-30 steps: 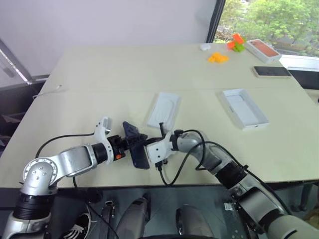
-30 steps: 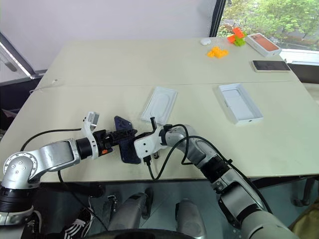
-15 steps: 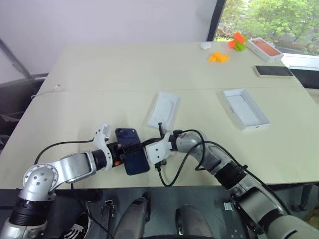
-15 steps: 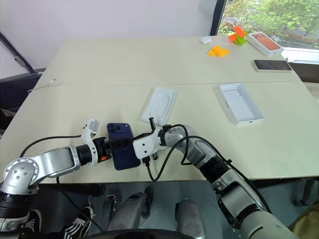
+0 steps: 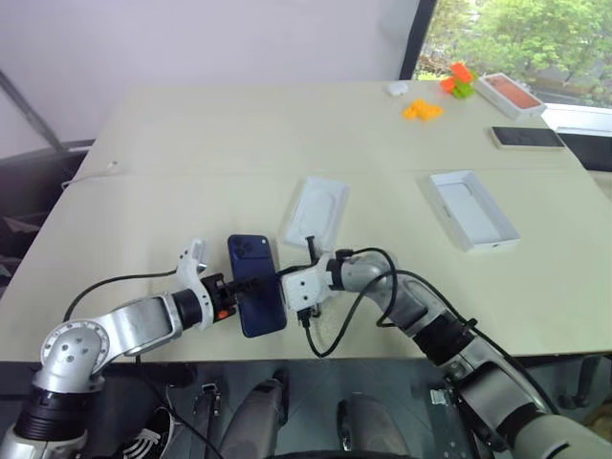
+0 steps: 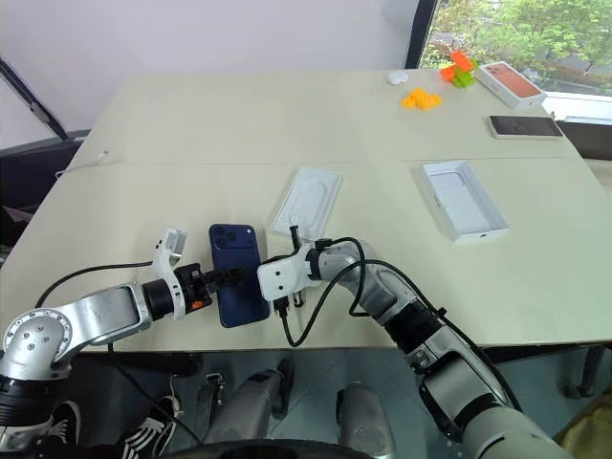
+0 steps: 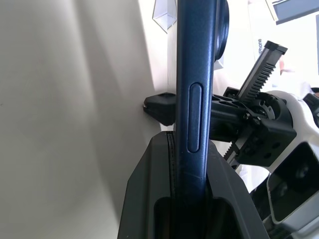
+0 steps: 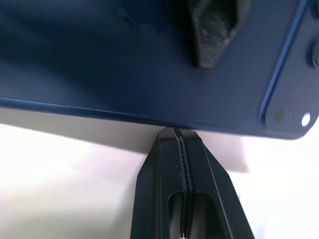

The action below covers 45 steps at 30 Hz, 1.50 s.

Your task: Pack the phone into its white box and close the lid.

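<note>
The phone, dark navy with its camera cluster at the far corner, lies back up low over the table near its front edge. My left gripper is shut on the phone from the left, and the left wrist view shows the phone's edge clamped between the fingers. My right gripper is shut with nothing between its fingers, its tips against the phone's edge. The white box and its lid lie apart on the table, one an open shallow tray to the right, the other just beyond the phone.
A flat white box part with an oval recess lies just beyond the phone. At the back right are an orange-topped box, a black phone, orange blocks and a small white object.
The phone has turned from standing on edge to lying back up. My left gripper's fingers have closed on it. The right gripper has stayed shut beside it.
</note>
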Tool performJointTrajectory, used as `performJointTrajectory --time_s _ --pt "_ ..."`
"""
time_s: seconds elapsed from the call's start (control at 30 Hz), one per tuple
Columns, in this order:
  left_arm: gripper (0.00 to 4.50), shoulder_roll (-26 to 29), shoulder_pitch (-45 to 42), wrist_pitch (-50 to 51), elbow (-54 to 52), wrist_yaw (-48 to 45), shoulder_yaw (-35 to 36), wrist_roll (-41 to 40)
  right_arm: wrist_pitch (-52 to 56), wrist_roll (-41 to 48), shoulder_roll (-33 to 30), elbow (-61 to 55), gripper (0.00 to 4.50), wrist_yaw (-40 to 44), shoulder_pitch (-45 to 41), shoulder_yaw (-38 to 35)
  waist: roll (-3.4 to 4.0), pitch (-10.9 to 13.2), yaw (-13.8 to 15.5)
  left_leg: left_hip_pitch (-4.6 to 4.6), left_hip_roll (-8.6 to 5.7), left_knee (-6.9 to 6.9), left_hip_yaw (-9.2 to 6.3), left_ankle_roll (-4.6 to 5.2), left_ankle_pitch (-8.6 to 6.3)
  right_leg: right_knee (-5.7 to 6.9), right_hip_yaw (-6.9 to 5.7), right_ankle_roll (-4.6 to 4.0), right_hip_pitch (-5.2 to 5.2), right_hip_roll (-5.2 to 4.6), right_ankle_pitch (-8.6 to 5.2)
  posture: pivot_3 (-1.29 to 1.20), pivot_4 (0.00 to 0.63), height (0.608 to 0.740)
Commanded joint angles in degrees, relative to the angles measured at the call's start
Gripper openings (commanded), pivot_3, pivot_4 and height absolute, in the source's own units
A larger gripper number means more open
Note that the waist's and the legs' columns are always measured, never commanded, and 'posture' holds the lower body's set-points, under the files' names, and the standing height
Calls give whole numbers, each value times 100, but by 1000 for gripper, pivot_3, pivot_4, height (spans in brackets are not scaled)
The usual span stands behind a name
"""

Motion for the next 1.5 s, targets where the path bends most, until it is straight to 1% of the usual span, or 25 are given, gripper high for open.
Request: performJointTrajectory --time_s 0.03,0.13,0.17,0.2,0.27,0.33,0.37,0.4,0.53,0.67,0.73,1.0,1.1,1.13,1.2,1.27,1.47,1.5 --pt "22 249 21 -34 -7 -194 401 -26 1013 1102 57 -797 0 569 144 -547 -1 2 2 -4 0 -1 -1 0 0 0 0 0 -3 0 0 0 150 740" --pt "0 440 26 -28 107 -501 673 -40 2199 2072 72 -1398 814 1038 127 -981 1 5 -20 -28 1 0 -3 0 0 6 0 0 -26 1 1 0 150 740" --pt "0 503 35 -17 164 -605 758 -48 2512 2273 88 -1538 1292 1053 74 -1106 1 5 -18 -36 1 0 -3 0 0 10 0 0 -37 2 1 0 150 740" --pt "0 560 40 7 206 -716 830 -48 2791 2430 110 -1634 1860 1029 9 -1221 1 5 -12 -48 2 0 -3 0 1 12 0 0 -50 2 1 0 150 740" --pt "0 665 38 55 269 -903 947 39 3102 2659 79 -1792 2869 1026 -137 -1357 1 5 -7 -83 2 2 -3 -1 2 16 0 1 -86 2 2 0 150 740" --pt "0 733 24 86 331 -1112 1061 101 3439 2825 46 -1905 3863 1034 -288 -1395 2 6 -2 -92 -1 1 -2 -1 2 14 1 2 -95 -1 2 0 150 740" --pt "0 741 -5 79 380 -1195 1111 179 3493 2787 41 -1874 4287 969 -367 -1365 2 6 -3 -98 -2 0 -1 0 2 11 0 3 -98 -1 3 0 150 740" --pt "0 725 -44 71 444 -1250 1150 199 3462 2659 35 -1762 4450 854 -456 -1306 2 6 -3 -100 -2 -2 -1 0 2 10 1 4 -101 -2 3 0 150 740" --pt "0 669 -233 65 537 -1387 1126 427 3497 2053 11 -871 4450 342 -857 -999 2 6 -13 -97 -1 0 1 1 3 13 0 3 -100 -2 3 0 150 740" --pt "0 599 -291 81 526 -1374 1098 530 3735 1670 -99 -301 4450 195 -1174 -748 2 6 -3 -98 -5 4 2 1 4 14 0 5 -98 -2 5 0 150 740" --pt "0 573 -282 70 528 -1328 1098 602 4019 1673 -123 -240 4450 323 -1274 -676 3 7 -8 -99 -5 4 2 10 11 15 1 22 -100 -2 14 0 150 740" --pt "0 406 -223 75 361 -1321 1084 834 4526 1700 -288 -520 4450 637 -1145 -404 1 8 -26 -96 -4 6 2 11 13 30 0 26 -101 -1 16 0 150 740" --pt "0 364 -263 75 371 -1309 1089 873 4772 1681 -300 -523 3618 627 -1132 -353 1 7 -19 -94 -3 9 2 11 13 34 0 25 -100 -1 16 0 150 740" --pt "0 351 -293 74 381 -1284 1089 844 4760 1636 -302 -460 3172 580 -1154 -335 1 7 -17 -94 -3 9 2 11 13 35 0 25 -100 -1 16 0 150 740" --pt "0 334 -358 68 393 -1250 1087 809 4806 1610 -269 -351 2015 496 -1195 -349 0 7 -12 -93 -4 12 2 11 14 37 0 26 -99 -1 16 0 150 740" --pt "0 326 -400 78 397 -1234 1090 798 4818 1589 -251 -303 1138 425 -1226 -353 -2 6 -10 -93 -4 14 2 11 14 38 0 26 -98 -1 16 0 150 740" --pt "0 316 -452 100 412 -1215 1093 811 4714 1562 -320 -371 1138 494 -1170 -287 -2 6 -12 -89 -4 16 2 9 15 43 0 27 -95 0 17 0 150 740" --pt "0 316 -461 101 414 -1218 1085 844 4645 1528 -341 -348 906 477 -1160 -273 -2 6 -13 -89 -4 16 2 9 15 43 0 27 -95 0 17 0 150 740"
